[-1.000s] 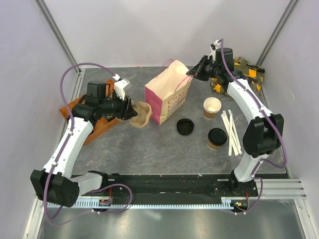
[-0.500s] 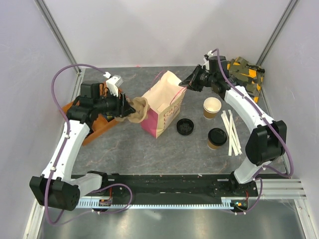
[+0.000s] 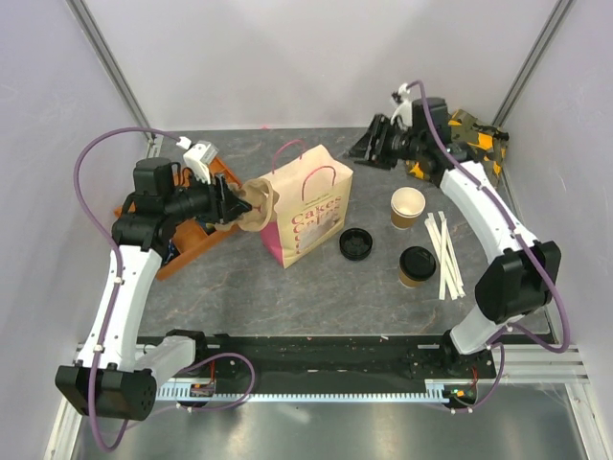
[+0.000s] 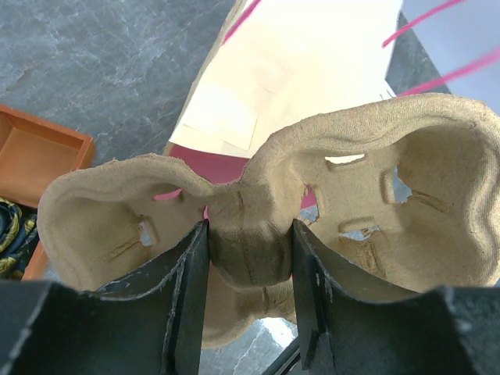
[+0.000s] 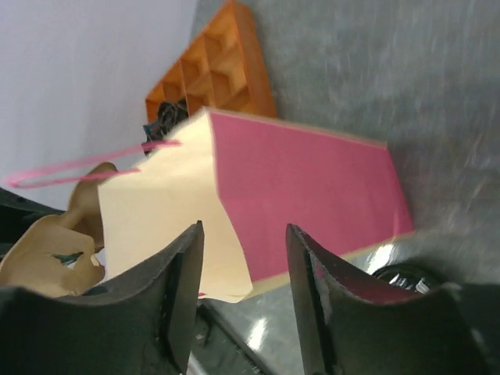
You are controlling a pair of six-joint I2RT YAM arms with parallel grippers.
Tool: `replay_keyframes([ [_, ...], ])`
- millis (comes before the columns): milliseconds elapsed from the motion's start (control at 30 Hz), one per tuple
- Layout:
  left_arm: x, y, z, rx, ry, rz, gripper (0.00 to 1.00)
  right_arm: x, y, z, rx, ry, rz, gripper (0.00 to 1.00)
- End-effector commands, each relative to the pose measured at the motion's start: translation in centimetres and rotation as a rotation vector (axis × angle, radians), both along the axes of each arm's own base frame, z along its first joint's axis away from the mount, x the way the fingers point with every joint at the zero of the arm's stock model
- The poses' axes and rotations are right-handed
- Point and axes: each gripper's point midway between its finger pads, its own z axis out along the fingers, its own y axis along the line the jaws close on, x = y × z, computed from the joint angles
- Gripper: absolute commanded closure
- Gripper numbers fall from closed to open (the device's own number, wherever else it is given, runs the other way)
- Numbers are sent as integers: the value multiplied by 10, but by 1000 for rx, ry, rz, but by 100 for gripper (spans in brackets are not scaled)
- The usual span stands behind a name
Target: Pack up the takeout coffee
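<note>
Takeout coffee (image 3: 418,265) upright, right pincer (image 3: 368,149) parted, outstretched

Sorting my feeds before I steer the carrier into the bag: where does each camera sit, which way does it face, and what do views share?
Top external: fixed above and behind the arm bases, looking down on the table; both whole arms show, plus the takeout coffee.
Left wrist: on the left arm, looking along the left gripper, shut on the pulp cup carrier.
Right wrist: on the right arm, looking through the open right gripper at the paper bag.
Shared: all three show the bag and the carrier.
</note>
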Motion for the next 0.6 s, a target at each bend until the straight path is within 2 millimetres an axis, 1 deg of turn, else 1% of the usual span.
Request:
replay_keyframes([
  [0, -5, -5, 12, -60, -19, -10, 64, 24, -12, 71, -65, -371, 177, 42],
  [33, -6, -4, 13, -59, -27, -9, 64, 29, -16, 73, -61, -398, 221, 32],
  [67, -7, -4, 11, -60, -23, -7, 64, 34, -18, 80, -79, -456, 249, 25],
  [100, -8, -3, 13, -61, -28, -3, 64, 38, -20, 96, -118, -567, 292, 19],
  [133, -10, -3, 15, -64, -36, -4, 64, 44, -21, 94, -136, -611, 334, 13],
  [167, -11, -3, 15, -67, -39, -3, 64, 42, -17, 99, -139, -668, 391, 9],
  [200, -12, -3, 17, -72, -43, -3, 64, 44, -16, 111, -186, -780, 443, 7],
  [233, -12, -2, 20, -75, -52, 0, 64, 48, -12, 108, -201, -812, 474, 5],
  [300, -13, -2, 22, -86, -48, 4, 64, 44, -5, 112, -240, -893, 547, 5],
  [333, -13, -1, 24, -90, -55, 9, 64, 45, 6, 106, -303, -982, 617, 5],
  [367, -13, -1, 25, -95, -54, 13, 64, 46, 8, 109, -367, -1042, 643, 5],
  [400, -12, -1, 26, -105, -44, 22, 65, 41, 13, 96, -396, -1036, 690, 5],
  [433, -11, -1, 29, -113, -49, 26, 65, 37, 24, 95, -447, -1123, 751, 5],
  [467, -12, -1, 33, -121, -56, 26, 65, 35, 27, 87, -462, -1129, 775, 5],
  [500, -13, -2, 36, -133, -56, 23, 65, 35, 30, 85, -485, -1150, 785, 5],
  [533, -14, -2, 39, -138, -63, 24, 65, 32, 38, 81, -496, -1168, 811, 6],
  [567, -15, -2, 43, -140, -73, 24, 65, 34, 41, 80, -520, -1196, 824, 7],
])
